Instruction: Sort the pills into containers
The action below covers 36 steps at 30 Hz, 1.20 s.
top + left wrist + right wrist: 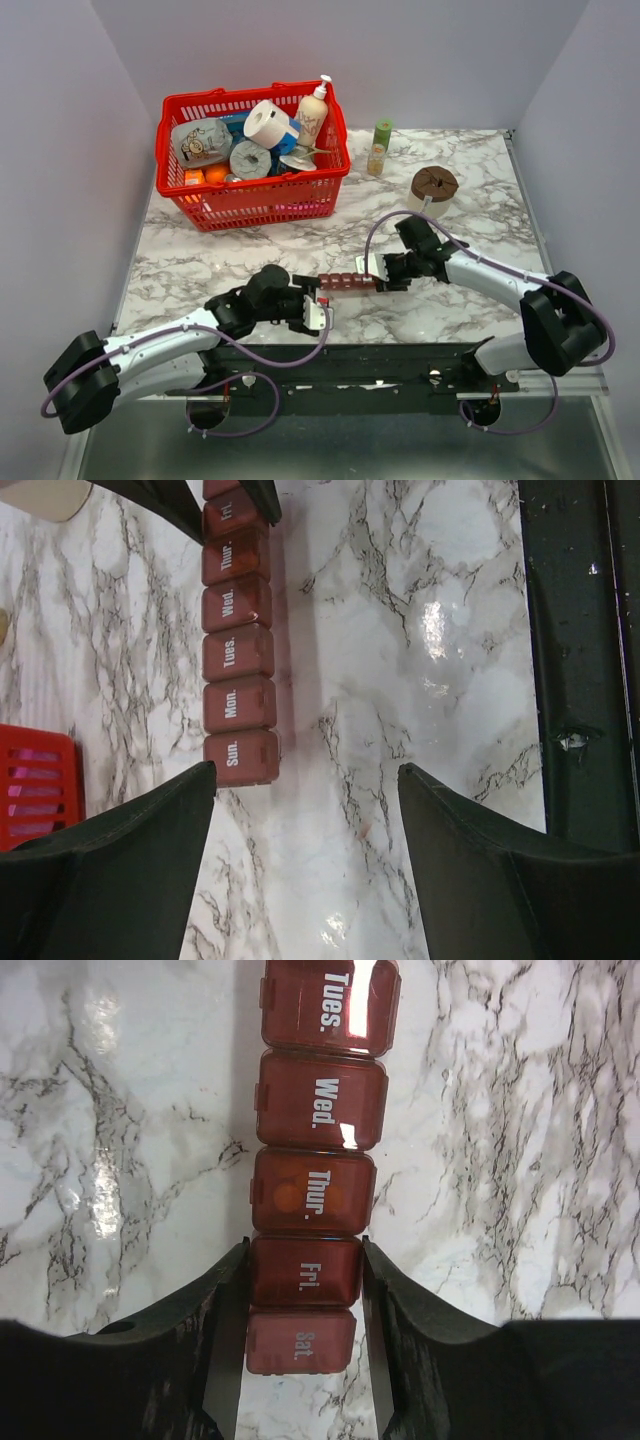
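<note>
The containers [350, 283] are a maroon strip of joined day-labelled compartments lying on the marble between the two arms. My right gripper [383, 272] is shut on the strip's right end. In the right wrist view the right gripper [305, 1250] has its fingers pressed against both sides of the "Fri." compartment of the containers [318, 1100]. A round amber pill [285, 1198] shows through the "Thur." lid. My left gripper [305, 770] is open over bare marble. Its left fingertip [200, 780] sits just beside the "Sun." end of the containers [237, 655].
A red basket [250, 212] full of groceries stands at the back left, and its corner [35, 780] shows in the left wrist view. A green-capped bottle [380, 147] and a white tub with a brown top [433, 188] stand at the back right. A dark rail [580, 660] runs along the near edge.
</note>
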Available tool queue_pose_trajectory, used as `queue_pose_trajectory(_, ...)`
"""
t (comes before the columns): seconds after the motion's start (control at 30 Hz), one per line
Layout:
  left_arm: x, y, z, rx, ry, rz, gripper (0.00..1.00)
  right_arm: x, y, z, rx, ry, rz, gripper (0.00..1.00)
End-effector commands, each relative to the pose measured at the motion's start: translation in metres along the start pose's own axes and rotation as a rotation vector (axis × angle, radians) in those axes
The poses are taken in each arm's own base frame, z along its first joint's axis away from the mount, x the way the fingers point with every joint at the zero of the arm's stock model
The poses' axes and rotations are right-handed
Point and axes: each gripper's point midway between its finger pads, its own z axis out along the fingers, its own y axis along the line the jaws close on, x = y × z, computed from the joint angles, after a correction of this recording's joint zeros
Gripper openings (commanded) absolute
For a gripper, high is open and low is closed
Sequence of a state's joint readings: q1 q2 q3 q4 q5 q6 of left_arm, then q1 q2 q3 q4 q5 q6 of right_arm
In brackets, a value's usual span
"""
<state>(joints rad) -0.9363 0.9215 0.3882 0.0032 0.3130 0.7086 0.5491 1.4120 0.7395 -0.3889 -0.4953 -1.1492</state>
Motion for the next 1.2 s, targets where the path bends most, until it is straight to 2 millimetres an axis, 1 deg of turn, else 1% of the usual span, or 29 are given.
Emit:
queue_pose_trajectory(0.0, -0.014, 0.003, 0.012, 0.012, -0.074, 0.004, 0.82, -0.020, 0.006, -0.001, -0.017, -0.102, -0.079, 0.36)
queue_pose_trajectory(0.07, -0.015, 0.010, 0.016, -0.009, -0.080, 0.003, 0.83, -0.023, 0.008, -0.002, -0.022, -0.115, -0.082, 0.36)
queue_pose_trajectory(0.1, -0.010, 0.010, 0.019, -0.007, -0.057, -0.008, 0.83, -0.026, 0.011, -0.003, -0.029, -0.133, -0.084, 0.36)
queue_pose_trajectory(0.13, -0.011, 0.014, 0.021, -0.012, -0.052, -0.009, 0.89, -0.029, 0.012, -0.005, -0.029, -0.145, -0.086, 0.36)
queue_pose_trajectory(0.17, -0.009, 0.014, 0.024, -0.011, -0.042, -0.013, 0.91, -0.031, 0.013, -0.005, -0.029, -0.153, -0.089, 0.36)
queue_pose_trajectory(0.2, -0.003, 0.014, 0.028, -0.007, -0.020, -0.024, 0.93, -0.032, 0.014, -0.005, -0.032, -0.159, -0.089, 0.36)
queue_pose_trajectory(0.23, -0.005, 0.018, 0.029, -0.020, -0.025, -0.021, 0.95, -0.033, 0.014, -0.006, -0.031, -0.160, -0.092, 0.36)
queue_pose_trajectory(0.27, -0.006, 0.019, 0.030, -0.024, -0.029, -0.021, 0.95, -0.034, 0.014, -0.006, -0.030, -0.163, -0.095, 0.36)
queue_pose_trajectory(0.4, -0.006, 0.028, 0.035, -0.056, -0.024, -0.035, 0.95, -0.038, 0.018, -0.004, -0.046, -0.173, -0.103, 0.36)
queue_pose_trajectory(0.57, -0.010, 0.039, 0.034, -0.099, -0.035, -0.065, 0.93, -0.040, 0.021, -0.002, -0.057, -0.173, -0.111, 0.36)
queue_pose_trajectory(0.67, -0.005, 0.039, 0.036, -0.087, -0.016, -0.081, 0.91, -0.044, 0.023, -0.004, -0.060, -0.190, -0.116, 0.36)
queue_pose_trajectory(0.73, 0.004, 0.032, 0.039, -0.049, 0.025, -0.097, 0.86, -0.050, 0.023, -0.007, -0.057, -0.211, -0.123, 0.36)
queue_pose_trajectory(0.77, 0.001, 0.035, 0.041, -0.045, 0.027, -0.098, 0.85, -0.050, 0.023, -0.008, -0.056, -0.214, -0.123, 0.36)
queue_pose_trajectory(0.8, 0.004, 0.033, 0.042, -0.030, 0.035, -0.099, 0.84, -0.052, 0.024, -0.008, -0.059, -0.220, -0.121, 0.36)
queue_pose_trajectory(0.93, 0.006, 0.032, 0.044, -0.023, 0.051, -0.102, 0.83, -0.055, 0.024, -0.011, -0.056, -0.233, -0.127, 0.36)
queue_pose_trajectory(1.0, 0.008, 0.033, 0.045, -0.023, 0.065, -0.101, 0.80, -0.057, 0.025, -0.012, -0.058, -0.239, -0.126, 0.35)
queue_pose_trajectory(1.03, 0.011, 0.030, 0.045, -0.008, 0.081, -0.106, 0.74, -0.056, 0.026, -0.011, -0.062, -0.240, -0.125, 0.35)
queue_pose_trajectory(1.1, 0.009, 0.033, 0.046, -0.001, 0.088, -0.113, 0.65, -0.057, 0.026, -0.011, -0.064, -0.242, -0.125, 0.35)
queue_pose_trajectory(1.13, 0.009, 0.032, 0.046, 0.009, 0.095, -0.117, 0.53, -0.057, 0.027, -0.011, -0.067, -0.242, -0.124, 0.35)
queue_pose_trajectory(1.17, 0.008, 0.034, 0.047, 0.007, 0.097, -0.118, 0.45, -0.057, 0.026, -0.011, -0.067, -0.243, -0.124, 0.35)
